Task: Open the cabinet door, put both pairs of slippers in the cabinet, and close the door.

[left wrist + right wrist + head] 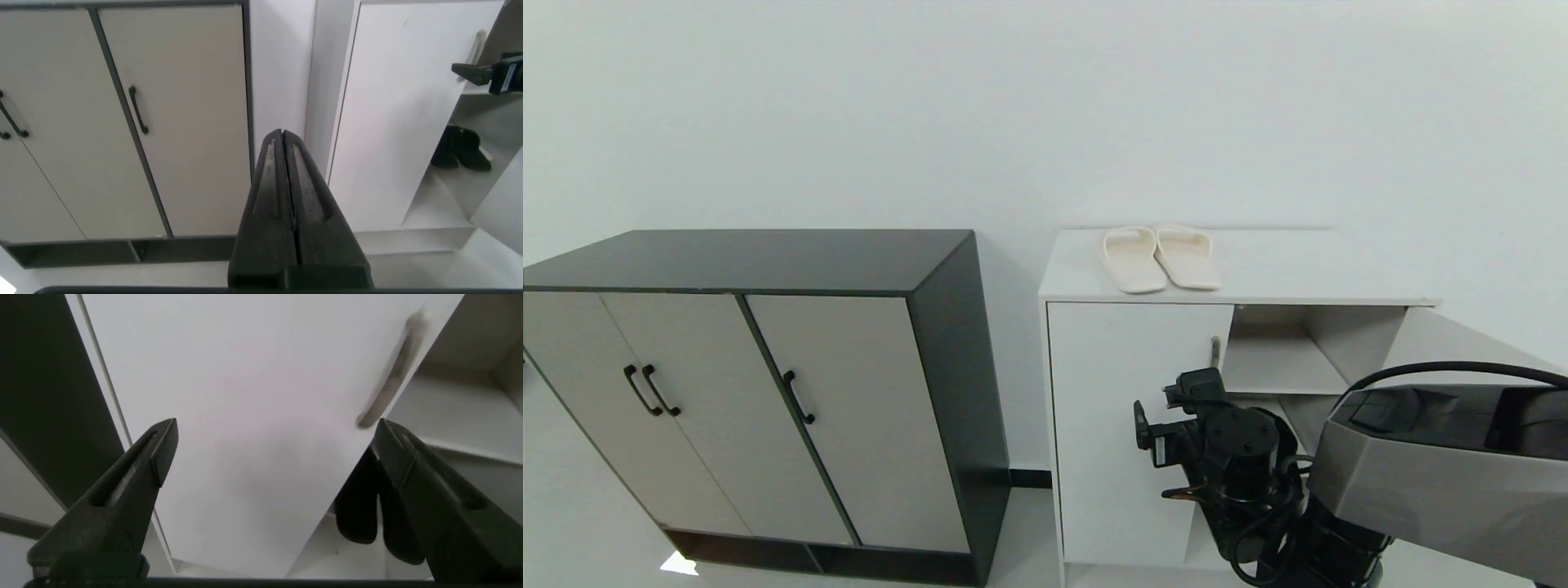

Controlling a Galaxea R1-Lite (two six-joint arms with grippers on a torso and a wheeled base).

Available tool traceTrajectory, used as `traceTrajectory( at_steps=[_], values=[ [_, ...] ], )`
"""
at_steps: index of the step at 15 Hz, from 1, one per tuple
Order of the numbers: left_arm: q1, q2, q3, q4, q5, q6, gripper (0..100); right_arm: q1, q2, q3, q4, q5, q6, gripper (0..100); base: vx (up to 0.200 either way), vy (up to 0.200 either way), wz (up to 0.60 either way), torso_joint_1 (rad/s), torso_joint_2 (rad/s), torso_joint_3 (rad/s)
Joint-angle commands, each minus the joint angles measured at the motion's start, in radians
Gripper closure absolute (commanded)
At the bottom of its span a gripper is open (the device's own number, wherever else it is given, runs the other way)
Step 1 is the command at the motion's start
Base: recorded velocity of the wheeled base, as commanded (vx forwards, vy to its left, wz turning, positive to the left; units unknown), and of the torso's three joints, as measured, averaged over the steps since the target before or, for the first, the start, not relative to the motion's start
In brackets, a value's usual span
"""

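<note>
A pair of cream slippers [1160,257] lies on top of the white cabinet [1127,425]. Its right door [1462,343] stands swung open, while the left door with a small handle [1215,351] is closed. A pair of black slippers [462,149] sits on the lower shelf inside, also seen as black slippers [368,510] behind the door edge. My right gripper [1168,408] is open in front of the closed left door, near its handle [392,371], holding nothing [276,433]. My left gripper [283,135] is shut and empty, low, facing the gap between the two cabinets.
A dark cabinet [768,261] with grey doors and black handles [799,398] stands to the left of the white one, a narrow gap between them. A white wall runs behind both. An upper shelf [1282,363] shows inside the open compartment.
</note>
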State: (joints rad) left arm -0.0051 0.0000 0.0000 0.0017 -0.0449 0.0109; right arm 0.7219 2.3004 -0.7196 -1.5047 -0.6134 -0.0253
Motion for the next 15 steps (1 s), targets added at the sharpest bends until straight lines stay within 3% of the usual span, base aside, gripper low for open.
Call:
traceTrajectory(
  at_steps=[1, 12, 15],
  values=[
    [0.001, 0.002, 0.0, 0.0, 0.0, 0.0, 100, 0.001, -0.004, 0.002, 0.0, 0.0, -0.002, 0, 0.0, 0.0, 0.0, 0.227, -0.52, -0.315],
    [0.001, 0.002, 0.0, 0.0, 0.0, 0.0, 100, -0.004, 0.03, 0.014, -0.02, 0.041, -0.016, 0, 0.0, 0.0, 0.0, 0.244, -0.56, -0.318],
    [0.001, 0.002, 0.0, 0.0, 0.0, 0.0, 100, -0.004, 0.068, 0.014, -0.066, 0.05, -0.056, 0, 0.0, 0.0, 0.0, 0.034, -0.08, -0.041]
  ],
)
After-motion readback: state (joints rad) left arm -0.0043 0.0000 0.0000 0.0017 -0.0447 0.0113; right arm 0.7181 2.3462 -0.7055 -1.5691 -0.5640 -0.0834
